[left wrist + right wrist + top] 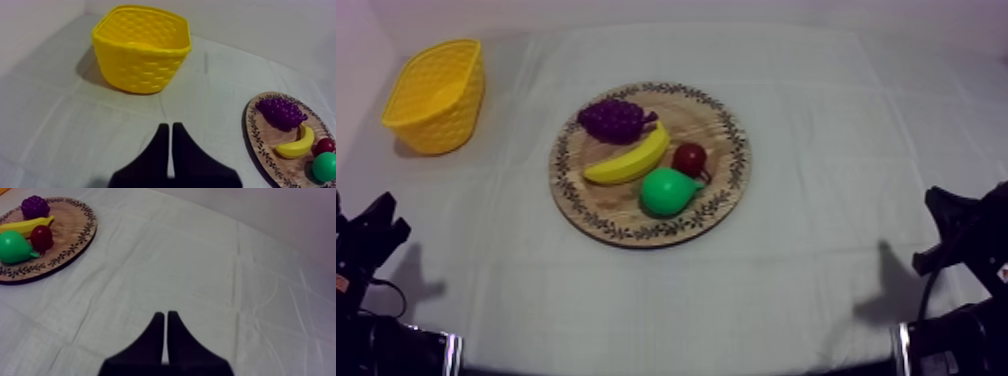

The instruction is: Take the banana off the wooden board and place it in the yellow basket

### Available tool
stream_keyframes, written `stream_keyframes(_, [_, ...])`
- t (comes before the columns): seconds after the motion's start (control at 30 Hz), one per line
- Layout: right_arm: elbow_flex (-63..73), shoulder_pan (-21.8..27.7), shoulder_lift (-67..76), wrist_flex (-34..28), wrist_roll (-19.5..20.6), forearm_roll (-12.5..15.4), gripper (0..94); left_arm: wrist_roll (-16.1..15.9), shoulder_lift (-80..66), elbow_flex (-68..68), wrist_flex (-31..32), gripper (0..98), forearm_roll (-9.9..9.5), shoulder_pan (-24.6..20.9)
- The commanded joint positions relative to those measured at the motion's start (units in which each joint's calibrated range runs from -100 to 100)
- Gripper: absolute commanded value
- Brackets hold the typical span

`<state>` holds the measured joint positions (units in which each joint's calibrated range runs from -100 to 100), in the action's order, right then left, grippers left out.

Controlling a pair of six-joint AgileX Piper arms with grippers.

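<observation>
A yellow banana (629, 159) lies across the middle of the round wooden board (726, 120), between purple grapes (613, 119) and a green pear (668, 191). The banana (297, 145) also shows in the left wrist view, and the banana (26, 224) in the right wrist view. The yellow basket (436, 95) stands at the far left; its open mouth faces up, and my left gripper's fingers lie together, shut on nothing. My left gripper (381, 222) hovers above the table at the left edge. My right gripper (165, 319) is shut too, over bare cloth, and my right gripper (941, 205) hovers above the table at the right.
A small red fruit (689, 158) sits on the board right of the banana, touching the pear. Grey-white cloth (836, 150) spreads wide between the board and the right arm, with a narrower strip between board and basket.
</observation>
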<state>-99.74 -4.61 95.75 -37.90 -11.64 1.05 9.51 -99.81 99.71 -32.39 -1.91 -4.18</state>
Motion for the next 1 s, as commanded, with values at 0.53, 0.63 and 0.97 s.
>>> stream_keyframes(0.53, [0.0, 0.0, 0.0, 0.0, 0.0, 0.0, 0.4, -4.7, 0.0, 0.0, 0.0, 0.0, -0.06, 0.2])
stream_keyframes(0.63, [0.0, 0.0, 0.0, 0.0, 0.0, 0.0, 0.4, -4.7, 0.3, -0.5, -1.2, 0.0, 0.08, 0.2])
stream_keyframes(0.97, [0.0, 0.0, 0.0, 0.0, 0.0, 0.0, 0.4, -0.3, 19.8, -7.8, -3.4, 0.0, -1.43, 3.2])
